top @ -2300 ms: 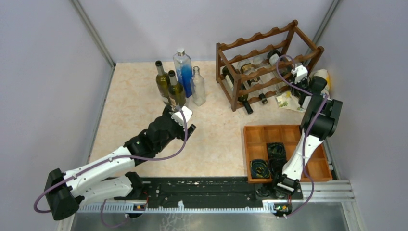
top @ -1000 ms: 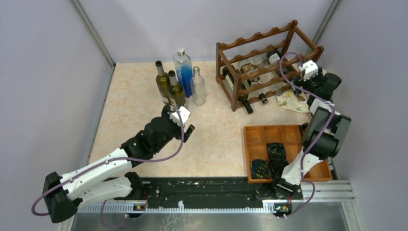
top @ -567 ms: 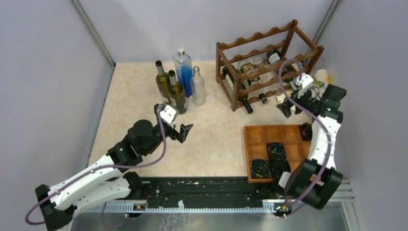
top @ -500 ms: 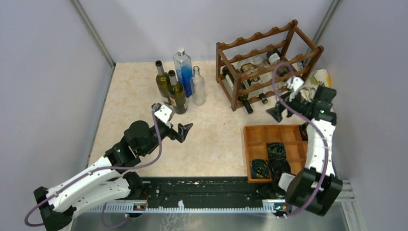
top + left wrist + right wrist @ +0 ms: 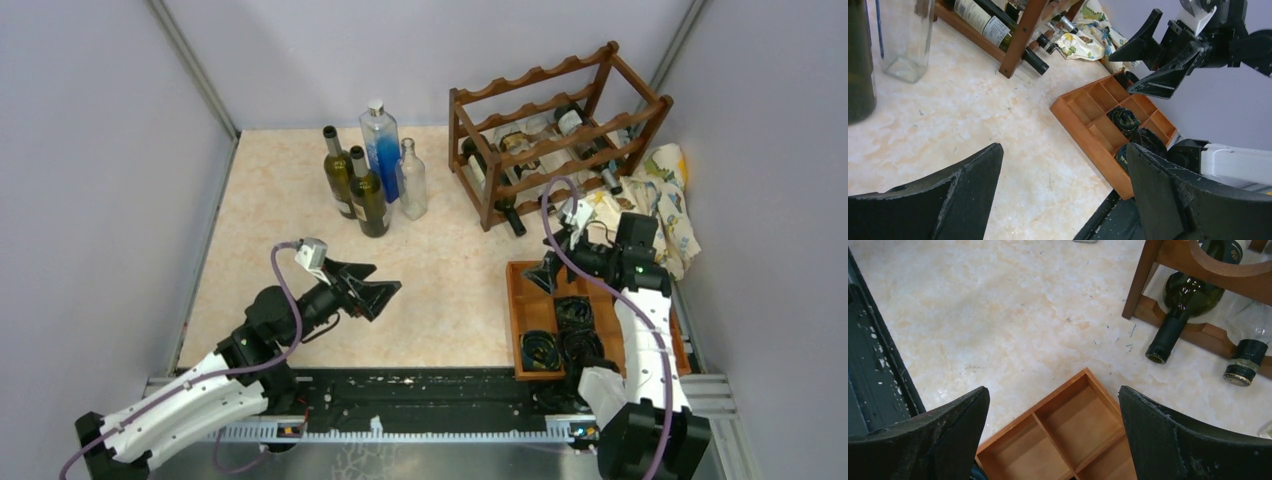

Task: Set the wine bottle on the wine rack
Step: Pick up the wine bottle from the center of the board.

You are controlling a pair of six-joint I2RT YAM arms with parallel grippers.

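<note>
- You are looking at the wine rack [image 5: 533, 76] standing at the far right of the table [image 5: 450, 300], its long rails running from near-left to far-right.
- A dark wine bottle [image 5: 510, 215] is lying on its side in the lowest tier at the rack's left end. Its long axis is crossing the rails, and its neck is poking out of the front toward the near edge and the wooden tray [image 5: 1085, 145].
- More bottles are lying across the rails, the one next to it pointing the same way.
- Your right gripper [image 5: 1052, 400] is hovering above the tray's far left corner, just in front of the rack, jaws spread wide and holding nothing.
- Your left gripper [image 5: 1063, 150] is hanging over the table, likewise gaping and empty, well apart from the four bottles [image 5: 372, 170] standing upright left of the rack.
</note>
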